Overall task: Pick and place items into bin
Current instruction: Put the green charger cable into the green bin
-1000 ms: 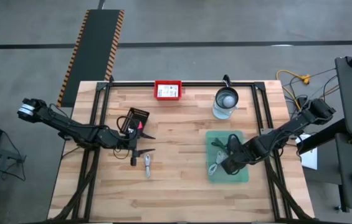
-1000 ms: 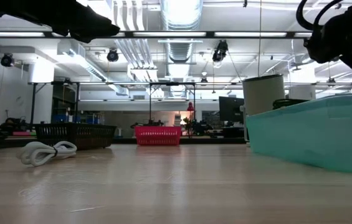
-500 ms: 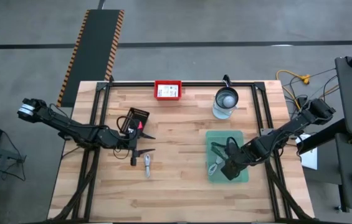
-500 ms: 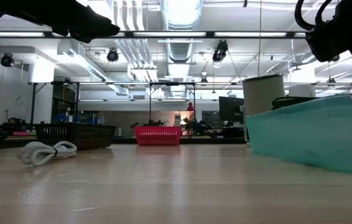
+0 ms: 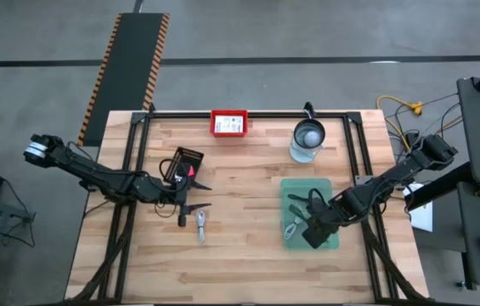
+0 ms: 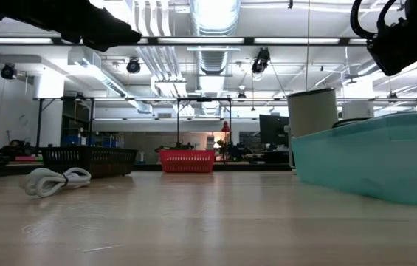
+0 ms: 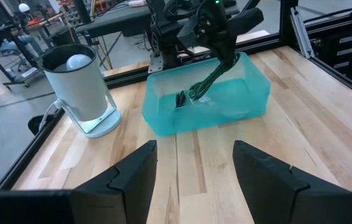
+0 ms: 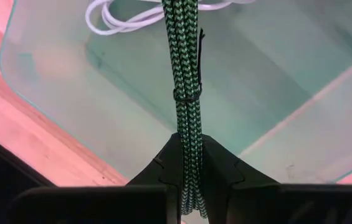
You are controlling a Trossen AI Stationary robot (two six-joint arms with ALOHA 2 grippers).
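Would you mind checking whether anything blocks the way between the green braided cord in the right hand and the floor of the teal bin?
Nothing visible does. The right hand, shut on the green braided cord, hangs over the translucent teal plastic bin; a white coiled cable and a black bundled cable lie inside, off to one side.

Surface point(image 5: 248, 255): pale wood planks, matt. Bin point(image 7: 250, 99): translucent teal plastic, smooth, glossy. Green tie point(image 8: 187, 93): woven braided cord, rough. Cable point(image 8: 116, 22): smooth white plastic. Fingers point(image 7: 132, 180): matt black.
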